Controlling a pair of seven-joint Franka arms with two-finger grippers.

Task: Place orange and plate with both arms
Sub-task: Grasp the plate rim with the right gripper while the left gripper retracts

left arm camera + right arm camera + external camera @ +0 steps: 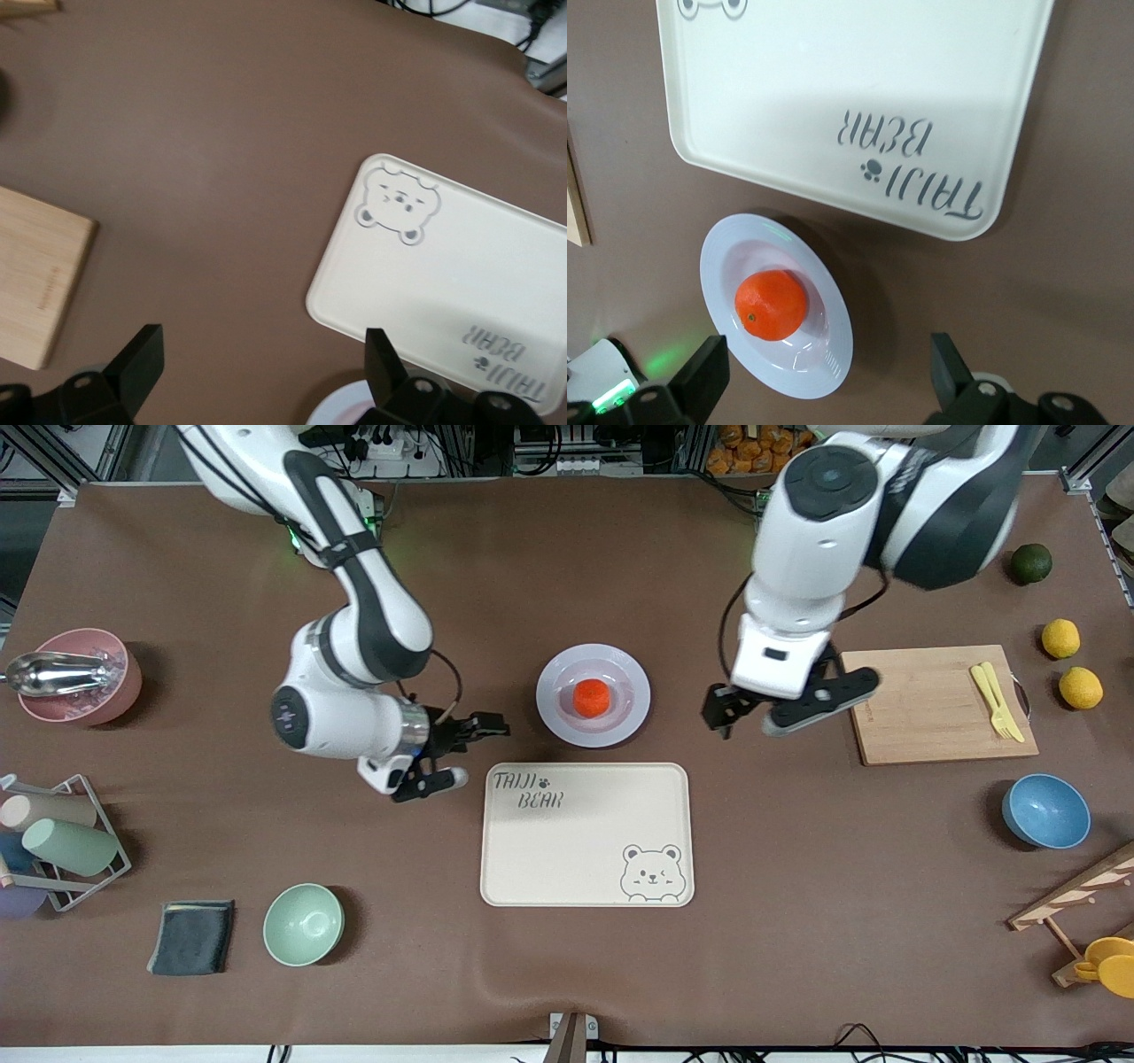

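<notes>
The orange [592, 698] lies in the middle of the pale plate [554, 677], which rests on the table just farther from the front camera than the bear-print tray [585, 837]. My right gripper [462, 753] is open and empty, well above the table to the side of the plate toward the right arm's end. Its wrist view shows the orange [771, 304] on the plate [833, 354], with the gripper [828, 372] still short of the plate. My left gripper [769, 710] is open and empty, beside the plate toward the left arm's end. In the left wrist view a sliver of the plate [341, 409] shows by that gripper [261, 372].
A wooden cutting board [939, 704] with yellow cutlery lies by the left gripper. A blue bowl [1045, 810], two lemons [1060, 638] and a dark green fruit [1031, 563] are at that end. A green bowl [303, 924], a pink bowl [80, 677] and a cup rack [62, 841] are at the right arm's end.
</notes>
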